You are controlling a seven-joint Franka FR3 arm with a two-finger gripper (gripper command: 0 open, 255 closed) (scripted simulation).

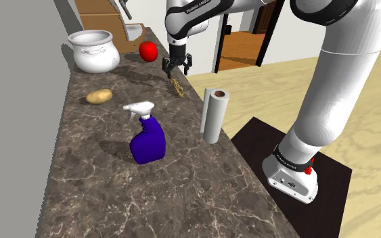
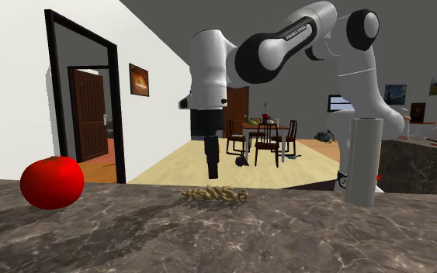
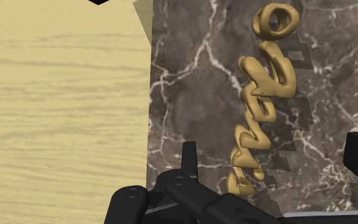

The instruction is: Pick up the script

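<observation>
Script [image 3: 263, 95], a thin gold squiggle of joined letters, lies flat near the edge of the surface [image 1: 114, 196]. In the shoulder view it sits at 5 o'clock from the tomato [image 1: 148, 51], its long axis running 11 to 5. It looks light, stiff and bumpy, so I'd pinch it across its narrow middle. The gripper [image 1: 176, 66] hangs open just above it.

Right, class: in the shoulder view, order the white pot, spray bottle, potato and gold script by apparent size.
Largest: spray bottle and white pot, roughly alike; the bottle is nearer the camera, so unranked.
Then: potato.
Smallest: gold script.
</observation>
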